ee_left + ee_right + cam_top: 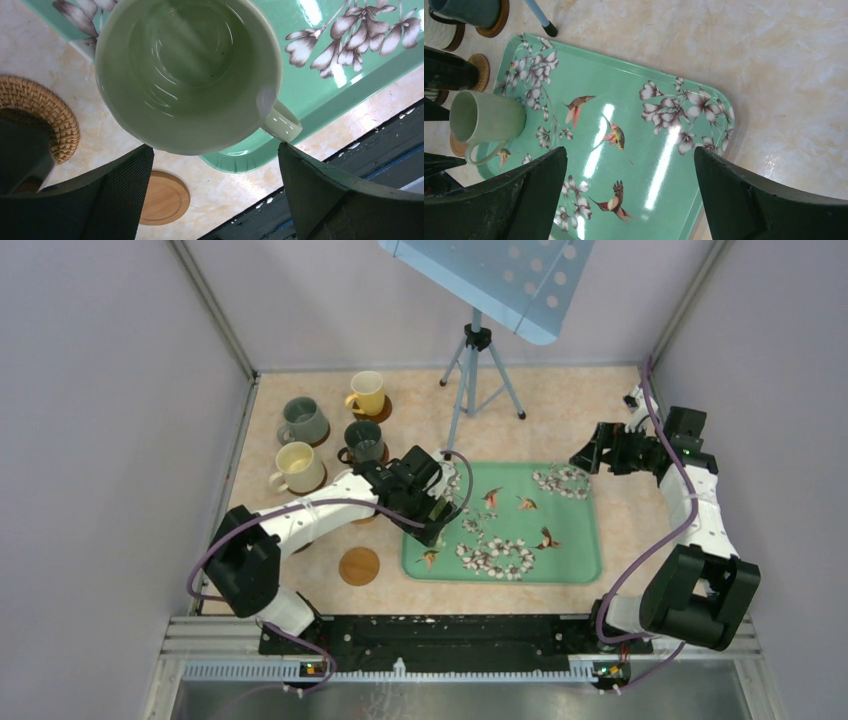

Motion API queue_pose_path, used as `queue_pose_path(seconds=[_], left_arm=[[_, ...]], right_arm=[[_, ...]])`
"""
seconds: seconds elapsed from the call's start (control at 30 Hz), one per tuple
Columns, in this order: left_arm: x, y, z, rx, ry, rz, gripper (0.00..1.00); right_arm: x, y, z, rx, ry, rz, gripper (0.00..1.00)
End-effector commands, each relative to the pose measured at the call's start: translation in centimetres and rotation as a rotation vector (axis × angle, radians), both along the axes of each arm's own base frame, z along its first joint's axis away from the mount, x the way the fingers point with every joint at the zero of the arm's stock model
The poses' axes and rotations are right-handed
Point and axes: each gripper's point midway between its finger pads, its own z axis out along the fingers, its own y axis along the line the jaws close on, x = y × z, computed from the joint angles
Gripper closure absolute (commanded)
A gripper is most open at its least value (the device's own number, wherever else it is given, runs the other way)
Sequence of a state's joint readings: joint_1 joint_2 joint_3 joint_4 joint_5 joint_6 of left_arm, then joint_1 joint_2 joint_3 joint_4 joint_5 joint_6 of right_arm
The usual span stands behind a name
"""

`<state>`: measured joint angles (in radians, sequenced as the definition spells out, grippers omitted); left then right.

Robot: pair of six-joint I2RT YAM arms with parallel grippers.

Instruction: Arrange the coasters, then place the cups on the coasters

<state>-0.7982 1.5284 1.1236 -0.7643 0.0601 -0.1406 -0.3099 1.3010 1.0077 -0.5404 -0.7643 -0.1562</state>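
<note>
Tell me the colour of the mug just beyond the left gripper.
The mug is pale green, inside and out; the left wrist view shows it best.

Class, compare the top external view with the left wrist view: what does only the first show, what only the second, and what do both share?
Only the top view: the yellow mug, grey mug and cream mug, the tripod, the right gripper. Only the left wrist view: the pale green mug, looked down into from above. Both: the green floral tray, a bare wooden coaster, the open left gripper.
</note>
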Motion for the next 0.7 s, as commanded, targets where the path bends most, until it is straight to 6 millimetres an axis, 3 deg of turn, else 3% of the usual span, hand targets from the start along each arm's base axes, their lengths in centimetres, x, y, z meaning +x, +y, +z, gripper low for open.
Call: queue_pose_path(seconds=[0.0,0.4,0.67], left_arm=[[1.4,-2.5,1.4,-0.089,-0.038,-0.01,0.01],[2.8,-3.8,1.8,-0.113,-0.085,-0.106,0.01],[4.3,-5.2,3.2,-0.182,-0.13,-0.201,0.01]], right_arm=[[0.4,0.0,0.4,-0.014,-0.023,0.013,0.04],[0.4,0.0,0.3,-0.012,-0.019,0.017,0.04],[0.4,0.0,0.5,-0.013,-0.024,0.02,0.04]])
